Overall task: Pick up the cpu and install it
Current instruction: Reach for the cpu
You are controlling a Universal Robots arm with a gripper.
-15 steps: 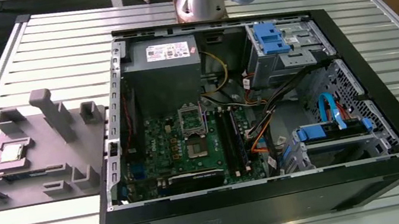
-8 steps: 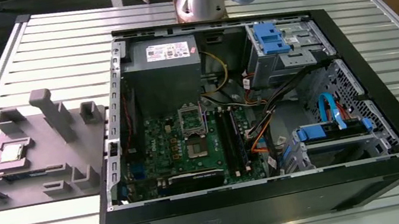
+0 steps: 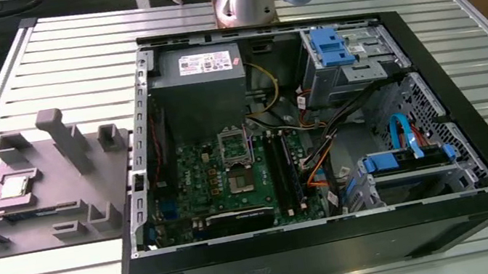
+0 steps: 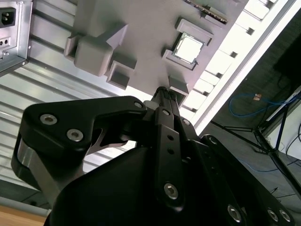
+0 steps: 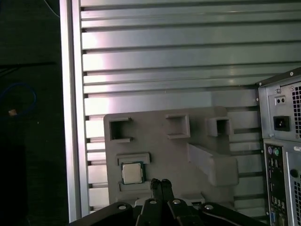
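My gripper has its fingers pressed together with nothing between them, and it hangs above the tray, near the cpu but clear of it. The cpu lies flat in its square recess of the tray, which rests on the slatted table at the exterior view's left of the open case.

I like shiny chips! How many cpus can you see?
1. The cpu sits in a pocket of the tray, on the exterior view's left of the case.
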